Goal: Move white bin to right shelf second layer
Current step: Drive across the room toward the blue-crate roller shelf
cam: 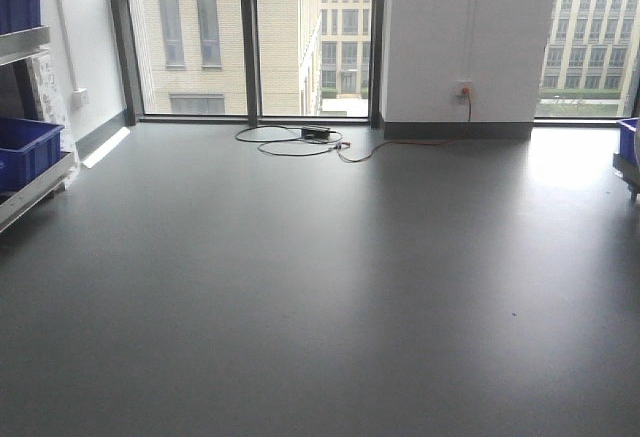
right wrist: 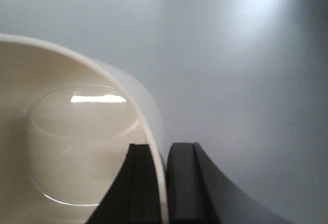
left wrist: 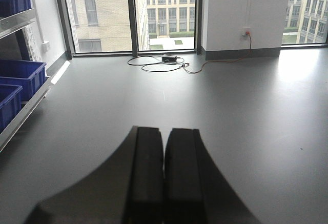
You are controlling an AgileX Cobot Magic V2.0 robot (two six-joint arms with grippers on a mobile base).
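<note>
Right pincer point(right wrist: 164, 155) pinches one white bin point(right wrist: 77, 147); left pincer point(left wrist: 164, 134) closed, empty; three blue crates point(left wrist: 23, 75) leftward.

My front camera looks level and far across the grey floor point(cam: 320, 307) to the windows point(cam: 200, 47). My left wrist camera faces the same way over my left pincer point(left wrist: 164, 130), sharing those windows, the coiled cable point(cam: 300, 142) and the blue crates point(cam: 25, 147) at the left. My right wrist camera tilts down, very near, over my right pincer point(right wrist: 165, 147) onto the white bin point(right wrist: 77, 131) and bare floor.
</note>
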